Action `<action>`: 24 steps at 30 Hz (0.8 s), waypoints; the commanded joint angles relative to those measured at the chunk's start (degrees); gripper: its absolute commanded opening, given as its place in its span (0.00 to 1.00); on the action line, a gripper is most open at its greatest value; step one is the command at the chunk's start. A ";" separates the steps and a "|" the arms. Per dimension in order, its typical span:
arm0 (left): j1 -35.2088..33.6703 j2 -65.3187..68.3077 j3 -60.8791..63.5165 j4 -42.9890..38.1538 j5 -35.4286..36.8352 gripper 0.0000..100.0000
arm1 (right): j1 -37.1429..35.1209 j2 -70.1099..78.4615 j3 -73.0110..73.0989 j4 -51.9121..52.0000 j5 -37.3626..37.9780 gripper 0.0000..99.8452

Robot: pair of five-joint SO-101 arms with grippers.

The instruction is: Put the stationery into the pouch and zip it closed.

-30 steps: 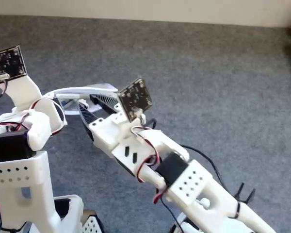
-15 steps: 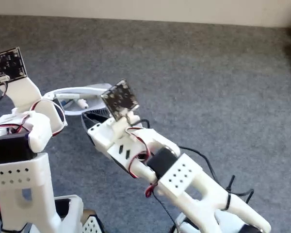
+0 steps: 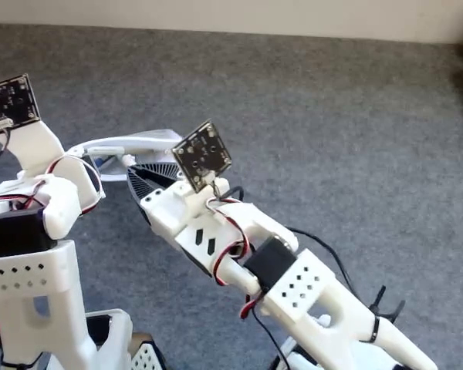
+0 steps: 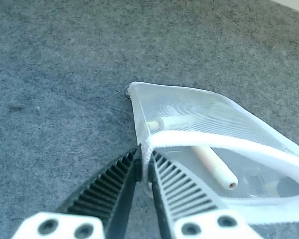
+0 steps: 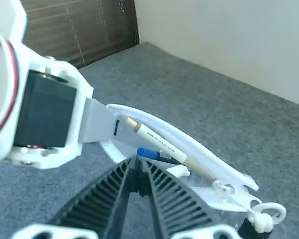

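A white mesh pouch hangs open-mouthed above grey carpet between the two white arms. Its thick zip edge curves over a cream pen inside. The left gripper has its black ribbed fingers clamped on the pouch's rim, near one pointed corner. The right gripper meets the opposite side of the mouth, fingers pressed together; whether fabric sits between them cannot be told. Just past its tips a blue-capped pen lies alongside the cream one. A white zip pull ring rests at the pouch's far end. Beyond the pouch the carpet runs to a pale wall.
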 commanded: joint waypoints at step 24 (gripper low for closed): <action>-0.84 -0.22 -0.22 -1.05 -0.53 0.01 | 6.55 -22.11 11.47 10.24 0.97 0.01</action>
